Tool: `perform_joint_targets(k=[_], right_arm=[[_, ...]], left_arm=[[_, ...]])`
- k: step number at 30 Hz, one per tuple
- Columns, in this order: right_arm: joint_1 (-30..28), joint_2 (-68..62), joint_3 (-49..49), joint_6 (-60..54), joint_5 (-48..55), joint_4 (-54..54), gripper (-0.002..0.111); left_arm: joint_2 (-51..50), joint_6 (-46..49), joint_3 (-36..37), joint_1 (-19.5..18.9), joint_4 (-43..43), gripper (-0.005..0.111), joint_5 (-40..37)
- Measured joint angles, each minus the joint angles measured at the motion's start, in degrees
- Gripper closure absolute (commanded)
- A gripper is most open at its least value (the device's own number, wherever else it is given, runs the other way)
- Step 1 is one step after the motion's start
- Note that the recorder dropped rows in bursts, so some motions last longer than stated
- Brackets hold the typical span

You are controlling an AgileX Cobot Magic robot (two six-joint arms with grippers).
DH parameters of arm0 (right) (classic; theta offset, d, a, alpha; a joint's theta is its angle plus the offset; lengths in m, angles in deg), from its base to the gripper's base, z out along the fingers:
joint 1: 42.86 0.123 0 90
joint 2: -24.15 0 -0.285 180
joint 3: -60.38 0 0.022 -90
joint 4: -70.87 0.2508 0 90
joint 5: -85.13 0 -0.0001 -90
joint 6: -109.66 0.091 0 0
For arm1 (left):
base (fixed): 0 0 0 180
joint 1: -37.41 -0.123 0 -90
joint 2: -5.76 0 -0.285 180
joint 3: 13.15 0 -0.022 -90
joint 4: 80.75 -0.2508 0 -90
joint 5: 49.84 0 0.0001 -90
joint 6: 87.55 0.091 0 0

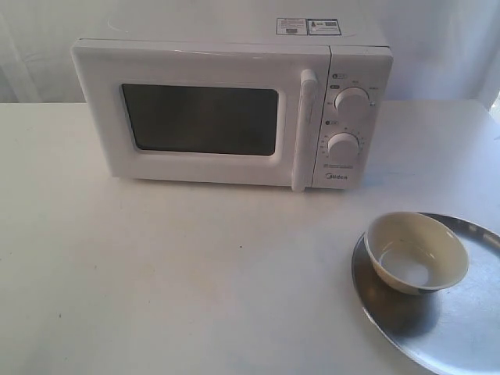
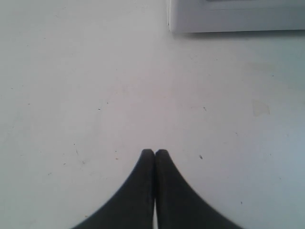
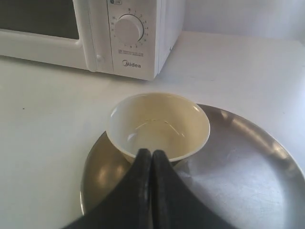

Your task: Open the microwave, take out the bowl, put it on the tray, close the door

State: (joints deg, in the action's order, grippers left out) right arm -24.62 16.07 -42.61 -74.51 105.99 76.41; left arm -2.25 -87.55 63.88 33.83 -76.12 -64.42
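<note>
The white Midea microwave (image 1: 234, 109) stands at the back of the table, its door (image 1: 199, 117) shut and the bar handle (image 1: 305, 129) upright. At the front right the cream-white bowl (image 1: 416, 251) sits upright on the silver tray (image 1: 461, 328). Neither gripper appears in the exterior view. My right gripper (image 3: 151, 153) is shut and empty, its tips well short of the bowl (image 3: 159, 125) on the tray (image 3: 238, 167). The left gripper (image 2: 154, 153) is shut with nothing in it, over bare table well in front of the microwave (image 2: 233, 16).
The white table (image 1: 156, 273) spreads in front of the microwave. A white curtain hangs behind. The tray runs off the right and front edges of the exterior view.
</note>
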Motion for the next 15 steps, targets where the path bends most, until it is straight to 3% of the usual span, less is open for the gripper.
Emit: perform_joint_targets(k=[6,15], right_arm=[[0.00,0.00,0.00,4.52,0.00,0.09,0.108],[0.00,0.00,0.00,-1.40,0.00,0.14,0.108]], left_arm=[[0.00,0.00,0.00,0.00,0.00,0.107,0.00],[0.00,0.00,0.00,0.00,0.00,0.107,0.00]])
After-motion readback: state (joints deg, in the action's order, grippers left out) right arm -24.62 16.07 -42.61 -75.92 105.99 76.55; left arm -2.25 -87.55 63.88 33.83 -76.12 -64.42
